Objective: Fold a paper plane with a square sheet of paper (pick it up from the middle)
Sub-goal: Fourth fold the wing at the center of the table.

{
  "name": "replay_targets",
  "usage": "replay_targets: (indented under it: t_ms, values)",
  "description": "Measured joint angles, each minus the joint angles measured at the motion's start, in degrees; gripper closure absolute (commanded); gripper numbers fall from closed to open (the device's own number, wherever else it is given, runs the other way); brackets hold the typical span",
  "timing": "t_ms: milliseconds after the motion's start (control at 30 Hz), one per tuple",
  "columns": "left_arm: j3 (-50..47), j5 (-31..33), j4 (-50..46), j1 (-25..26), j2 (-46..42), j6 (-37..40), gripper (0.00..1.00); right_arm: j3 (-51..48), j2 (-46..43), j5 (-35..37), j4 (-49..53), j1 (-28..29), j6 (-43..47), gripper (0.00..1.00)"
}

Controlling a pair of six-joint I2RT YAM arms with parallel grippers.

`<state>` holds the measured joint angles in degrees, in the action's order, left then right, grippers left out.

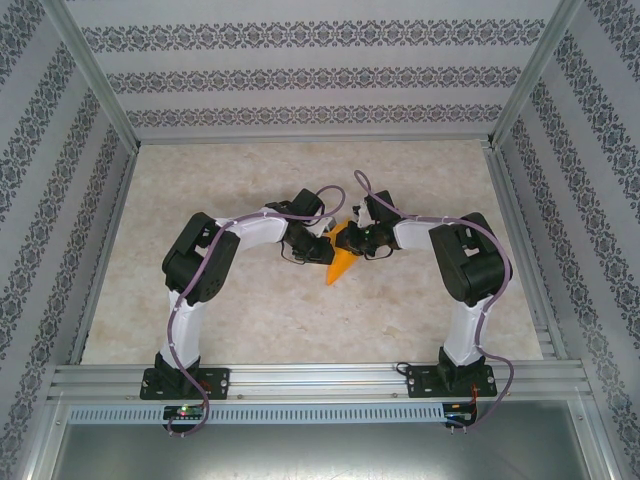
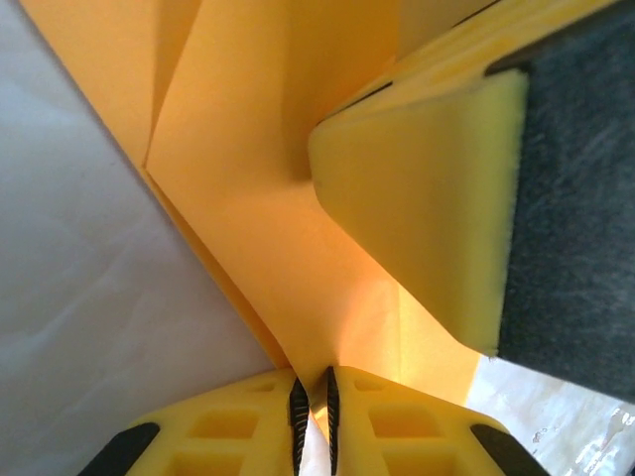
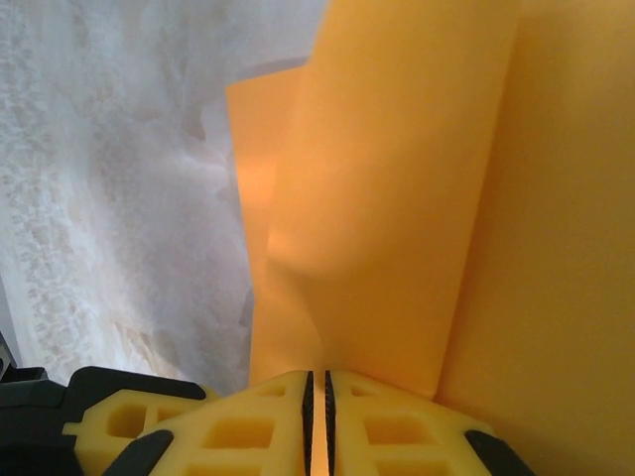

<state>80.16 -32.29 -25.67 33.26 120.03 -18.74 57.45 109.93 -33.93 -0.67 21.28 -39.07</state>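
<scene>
Reaching in from opposite sides, the left hand (image 2: 313,416) and the right hand (image 3: 317,412) each have their yellow fingers drawn almost together, leaving only a thin slit between the dark inner faces. In both wrist views an edge of orange-yellow paper runs down into that slit, but neither hand grips the paper plane (image 1: 341,260). Seen from the left wrist, one broad yellow finger (image 2: 417,208) of the right hand, dark-padded along its side, presses against the creased paper just above the left fingertips, so the two hands sit very near each other. The paper shows layered folds and a long diagonal crease. From above it reads as a narrow wedge between the two hands, over the middle of the counter (image 1: 250,320), with its point aimed toward the near edge. Whether that tip touches the surface I cannot tell. The left arm (image 1: 200,262) and the right arm (image 1: 468,262) rise from their bases, bend at the elbow and reach inward, so that together they form an arch. The counter is a pale, marbled beige slab bordered by aluminium rails (image 1: 320,378). Walls (image 1: 300,75) with bands of grey damask pattern close it in on three sides.
</scene>
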Motion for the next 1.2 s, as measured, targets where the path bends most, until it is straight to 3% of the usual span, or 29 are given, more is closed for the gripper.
replay_targets:
  t_ms: [567, 900, 1200]
  values:
    - [0.1, -0.1, -0.1, 0.1, -0.2, -0.1, 0.79, -1.4, -0.4, 0.4, 0.2, 0.0, 0.6, 0.91]
    - [0.1, 0.2, 0.0, 1.1, -1.6, -1.5, 0.67, -1.4, -1.0, 2.0, 1.6, 0.0, 3.6, 0.92]
    - [3.1, 4.4, -1.6, 1.3, -3.1, -1.3, 0.63, -1.6, -1.2, 2.1, 1.5, 0.0, 4.6, 0.92]
